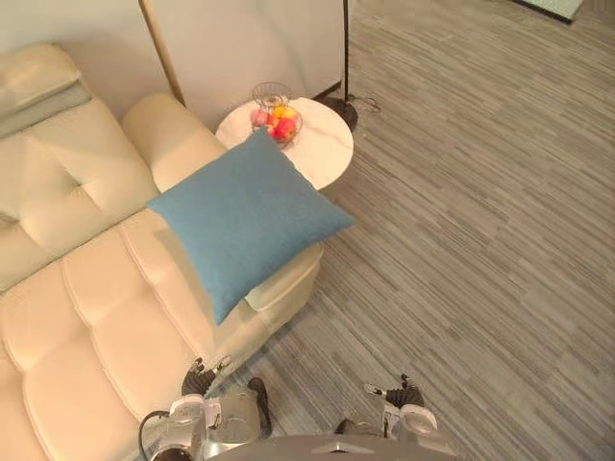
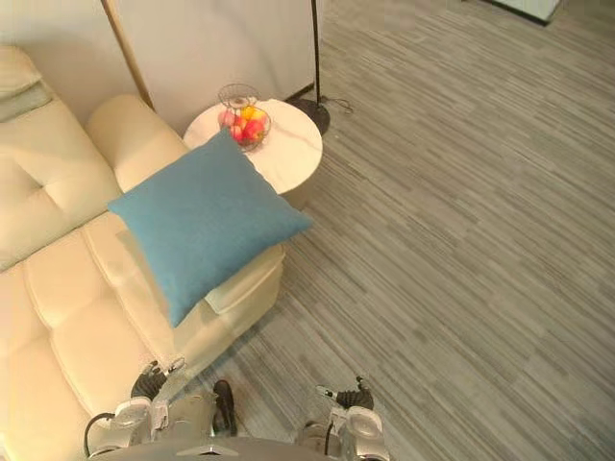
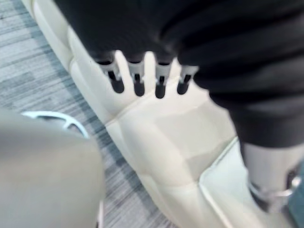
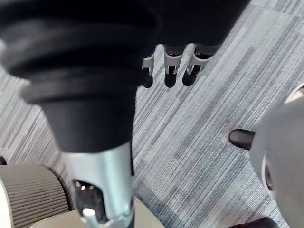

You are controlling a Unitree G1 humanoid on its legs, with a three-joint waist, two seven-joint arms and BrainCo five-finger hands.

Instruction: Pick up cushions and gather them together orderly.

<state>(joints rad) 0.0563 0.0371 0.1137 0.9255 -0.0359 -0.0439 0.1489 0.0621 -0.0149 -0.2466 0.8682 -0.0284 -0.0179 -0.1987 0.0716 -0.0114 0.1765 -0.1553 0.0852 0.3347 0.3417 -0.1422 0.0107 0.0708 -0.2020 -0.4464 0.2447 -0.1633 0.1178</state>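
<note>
At sofa [image 1: 86, 288] end, blue cushion [image 1: 245, 221] corner overhangs edge; bare carpet [image 1: 480, 240] alongside.

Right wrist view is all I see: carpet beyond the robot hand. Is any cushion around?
Observer: Yes, one blue cushion lies on the cream sofa, at the end beside a round white table.
Operator: Is the left robot hand on it?
Observer: No. The left robot hand hangs low by the sofa's front edge, fingers straight, holding nothing.
</note>
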